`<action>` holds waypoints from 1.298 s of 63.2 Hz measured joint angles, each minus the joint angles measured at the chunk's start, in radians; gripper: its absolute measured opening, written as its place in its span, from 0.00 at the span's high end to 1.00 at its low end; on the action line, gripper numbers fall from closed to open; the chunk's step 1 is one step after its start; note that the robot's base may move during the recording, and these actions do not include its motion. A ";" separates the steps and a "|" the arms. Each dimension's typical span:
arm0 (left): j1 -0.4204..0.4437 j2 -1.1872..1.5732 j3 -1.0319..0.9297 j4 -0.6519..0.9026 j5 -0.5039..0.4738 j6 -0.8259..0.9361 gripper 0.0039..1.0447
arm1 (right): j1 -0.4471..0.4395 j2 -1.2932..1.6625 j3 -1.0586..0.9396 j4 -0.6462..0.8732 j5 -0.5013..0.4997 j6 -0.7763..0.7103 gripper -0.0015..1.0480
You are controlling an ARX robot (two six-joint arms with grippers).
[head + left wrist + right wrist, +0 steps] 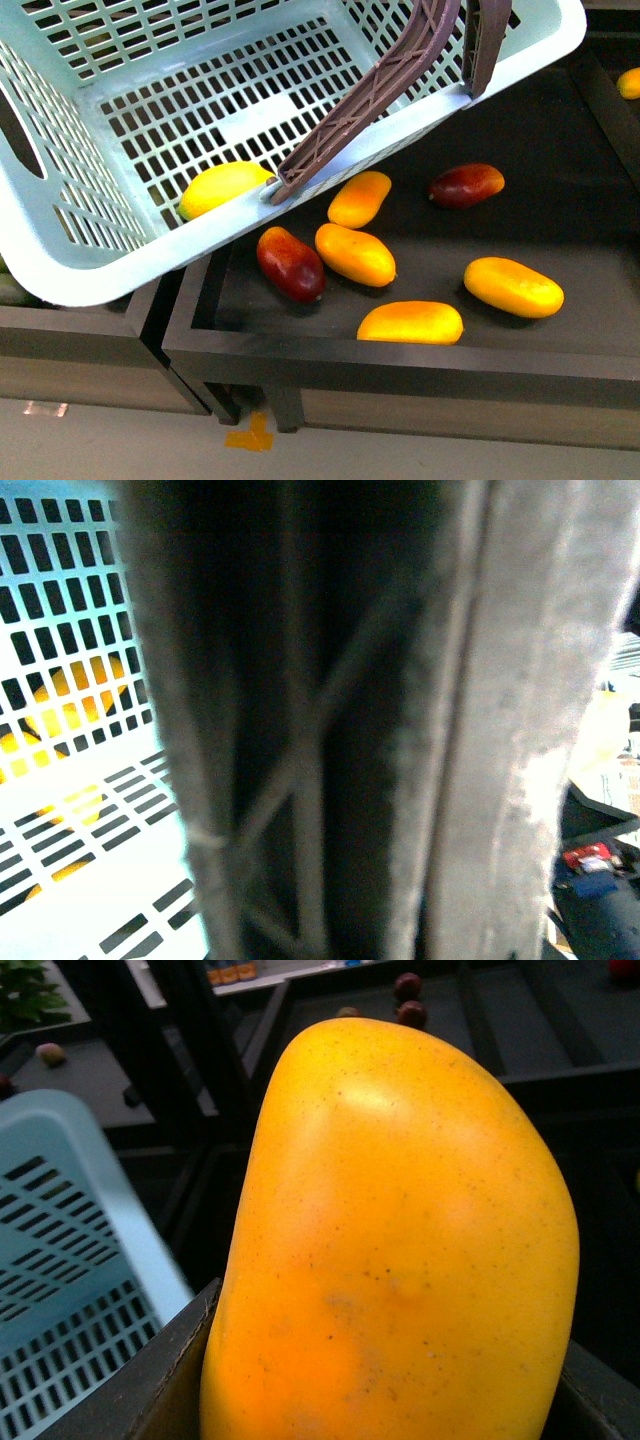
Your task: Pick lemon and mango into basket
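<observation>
The turquoise basket hangs tilted across the upper left of the front view, above the fruit tray. The lemon lies inside it against the low rim. The basket's brown handles rise out of the picture. In the left wrist view a blurred handle fills the picture, with the basket's lattice beside it. My left gripper is shut on the basket; its fingers do not show. My right gripper is shut on the mango, a big yellow-orange fruit, close beside the basket's rim. Neither arm shows in the front view.
Under the basket a dark tray holds several orange-tinted mangoes and two dark red ones. Another dark tray adjoins it on the left. More dark trays with small fruit stand further back in the right wrist view.
</observation>
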 joint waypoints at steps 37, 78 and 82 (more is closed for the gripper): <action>0.000 0.000 0.000 0.000 -0.001 0.001 0.86 | 0.288 0.148 0.154 -0.066 0.164 -0.126 0.38; 0.005 0.003 0.000 0.000 -0.014 0.000 0.86 | 0.048 -0.110 -0.139 0.159 0.227 -0.036 0.22; 0.003 0.003 0.000 0.000 -0.013 0.000 0.86 | 0.038 -0.159 -0.233 0.277 0.179 -0.091 0.32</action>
